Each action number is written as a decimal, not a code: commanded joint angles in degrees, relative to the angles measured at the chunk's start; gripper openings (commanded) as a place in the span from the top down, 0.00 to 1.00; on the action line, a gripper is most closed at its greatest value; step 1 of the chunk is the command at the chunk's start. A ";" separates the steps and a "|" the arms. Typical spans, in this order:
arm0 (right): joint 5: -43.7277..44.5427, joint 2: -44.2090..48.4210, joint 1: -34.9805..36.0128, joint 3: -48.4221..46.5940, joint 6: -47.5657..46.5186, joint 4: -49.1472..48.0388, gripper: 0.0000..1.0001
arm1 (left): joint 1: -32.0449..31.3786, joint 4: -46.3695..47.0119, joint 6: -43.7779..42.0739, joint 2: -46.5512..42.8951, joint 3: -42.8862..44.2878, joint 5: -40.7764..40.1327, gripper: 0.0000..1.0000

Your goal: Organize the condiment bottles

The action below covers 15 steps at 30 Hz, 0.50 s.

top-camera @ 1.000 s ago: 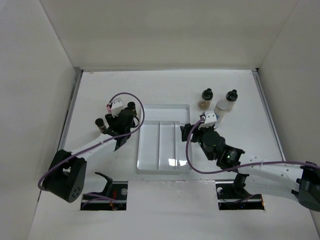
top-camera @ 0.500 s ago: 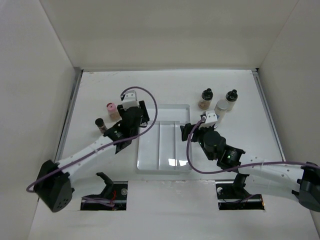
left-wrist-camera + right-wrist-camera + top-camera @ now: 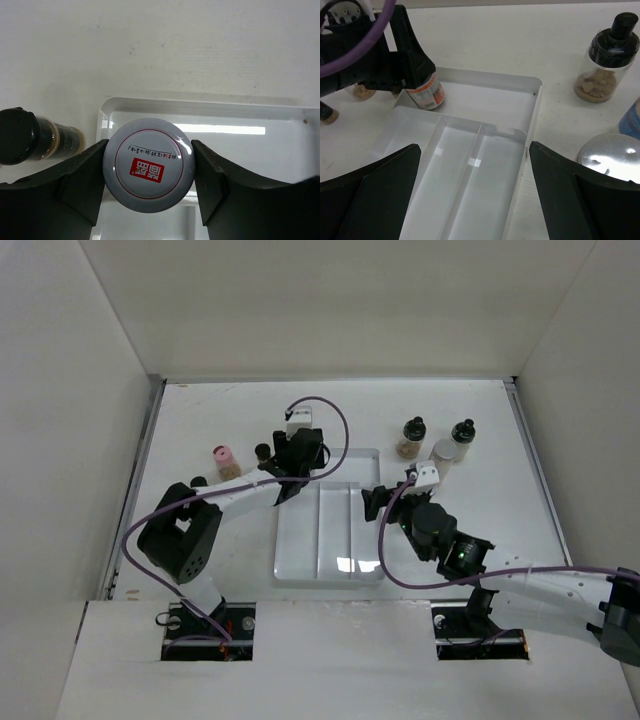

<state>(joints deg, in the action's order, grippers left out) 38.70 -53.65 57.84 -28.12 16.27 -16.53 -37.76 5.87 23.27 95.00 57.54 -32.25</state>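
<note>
My left gripper (image 3: 148, 167) is shut on a small jar (image 3: 148, 165) with a silver-white cap and a red logo. In the right wrist view the jar (image 3: 425, 93) has an orange label and stands at the left end of the clear tray's (image 3: 318, 575) far cross compartment. In the top view the left gripper (image 3: 291, 470) hides it. My right gripper (image 3: 475, 150) is open and empty over the tray's right side (image 3: 376, 502). A pink-capped jar (image 3: 222, 457) and two black-capped bottles (image 3: 262, 452) (image 3: 197, 483) stand left of the tray.
Right of the tray's far end stand two black-capped bottles (image 3: 411, 437) (image 3: 460, 434) and a silver-capped jar (image 3: 610, 159) beside a blue label (image 3: 632, 120). White walls close in three sides. The tray (image 3: 470, 155) has long divided compartments.
My left arm has swung right from the bottles on the left to the tray's far left corner, carrying the jar. The right arm has hardly moved.
</note>
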 commanded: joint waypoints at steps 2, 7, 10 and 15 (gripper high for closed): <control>-0.38 1.18 0.12 0.26 0.16 -2.63 0.03 | 0.27 7.92 -1.12 0.18 2.58 -1.15 0.65; -0.47 1.97 -0.23 0.52 0.34 -2.45 0.02 | -0.16 9.24 -1.12 1.07 0.91 -3.52 0.35; -0.47 2.06 -0.41 0.43 0.34 -2.45 0.02 | -0.69 10.30 -1.12 -1.47 -0.41 -3.87 0.17; -0.38 1.88 -0.23 0.17 0.16 -2.19 0.01 | -1.75 10.57 -1.12 -13.94 -5.32 -5.80 0.12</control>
<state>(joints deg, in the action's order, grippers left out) 38.70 -52.51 57.74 -27.90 16.27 -16.75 -38.87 11.86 22.41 90.78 54.17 -35.14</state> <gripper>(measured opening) 0.985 0.879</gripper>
